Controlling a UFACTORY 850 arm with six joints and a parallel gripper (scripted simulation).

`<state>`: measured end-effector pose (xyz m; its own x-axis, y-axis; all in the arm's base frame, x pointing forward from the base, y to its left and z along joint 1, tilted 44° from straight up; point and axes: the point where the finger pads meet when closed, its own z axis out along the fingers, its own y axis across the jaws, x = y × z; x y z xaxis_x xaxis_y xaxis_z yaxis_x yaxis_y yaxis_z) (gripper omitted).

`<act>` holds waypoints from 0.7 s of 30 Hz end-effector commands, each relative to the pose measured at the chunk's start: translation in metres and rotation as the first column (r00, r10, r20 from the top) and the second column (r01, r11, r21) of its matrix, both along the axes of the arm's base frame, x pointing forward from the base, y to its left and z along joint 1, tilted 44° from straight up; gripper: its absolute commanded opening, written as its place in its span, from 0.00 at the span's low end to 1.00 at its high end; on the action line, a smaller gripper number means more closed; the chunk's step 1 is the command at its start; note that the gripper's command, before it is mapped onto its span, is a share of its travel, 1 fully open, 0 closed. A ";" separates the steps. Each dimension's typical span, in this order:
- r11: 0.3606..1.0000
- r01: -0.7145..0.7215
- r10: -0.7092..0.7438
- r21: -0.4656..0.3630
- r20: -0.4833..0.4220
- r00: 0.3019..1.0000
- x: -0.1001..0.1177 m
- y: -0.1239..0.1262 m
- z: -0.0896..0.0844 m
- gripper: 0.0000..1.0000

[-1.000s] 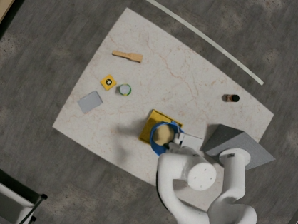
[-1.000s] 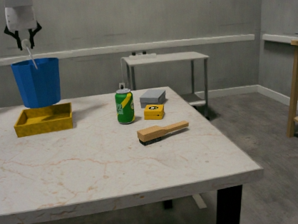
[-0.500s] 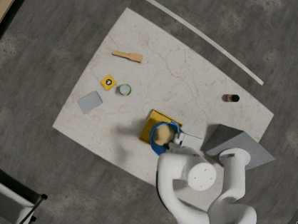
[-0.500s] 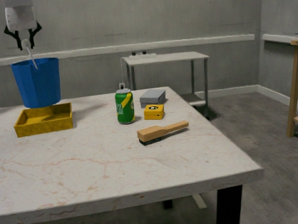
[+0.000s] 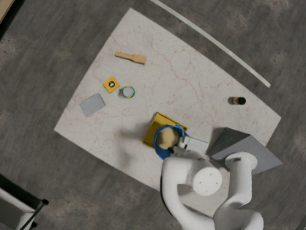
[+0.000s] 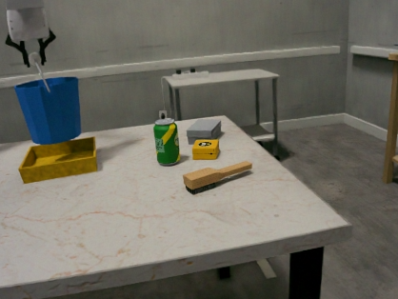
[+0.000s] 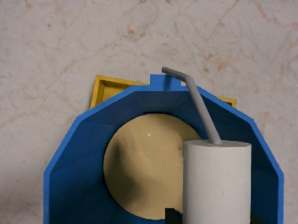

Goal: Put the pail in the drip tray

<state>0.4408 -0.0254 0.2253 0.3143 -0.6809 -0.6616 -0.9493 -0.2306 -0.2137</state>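
Observation:
My gripper (image 6: pixel 33 53) is shut on the white grip of the pail's handle (image 7: pixel 216 180). The blue pail (image 5: pixel 159 141) (image 6: pixel 49 109) (image 7: pixel 75 170) hangs upright from it by its grey wire bail (image 7: pixel 200 105). Its tan inner floor shows in the wrist view. The pail hangs over the yellow drip tray (image 5: pixel 151 132) (image 6: pixel 57 167) (image 7: pixel 107 87), its base about level with the tray's rim in the exterior view. In the wrist view only the tray's far corners show past the pail.
On the marble table (image 6: pixel 167 209) stand a green soda can (image 6: pixel 167 142) (image 5: pixel 128 91), a yellow box (image 6: pixel 206 149) (image 5: pixel 111 84), a grey box (image 6: pixel 204 129) (image 5: pixel 92 104), a wooden brush (image 6: pixel 215 176) (image 5: pixel 131 57), and a small brown bottle (image 5: pixel 237 100). A grey block (image 5: pixel 234 144) holds the arm's base.

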 end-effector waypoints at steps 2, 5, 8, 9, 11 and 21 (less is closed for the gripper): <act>1.000 0.001 -0.001 -0.001 0.001 1.000 0.001 0.000 0.000 0.00; 1.000 0.001 -0.001 -0.001 0.001 1.000 0.001 0.000 0.000 0.00; 1.000 0.001 -0.001 -0.001 0.001 1.000 0.001 0.000 0.000 0.00; 1.000 0.001 -0.001 -0.001 0.001 1.000 0.001 0.000 0.000 0.00; 1.000 0.001 -0.001 -0.001 0.001 1.000 0.001 0.000 0.000 0.00; 1.000 0.001 -0.001 -0.001 0.001 1.000 0.001 0.001 -0.001 0.00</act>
<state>0.4408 -0.0242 0.2240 0.3143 -0.6808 -0.6616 -0.9493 -0.2306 -0.2137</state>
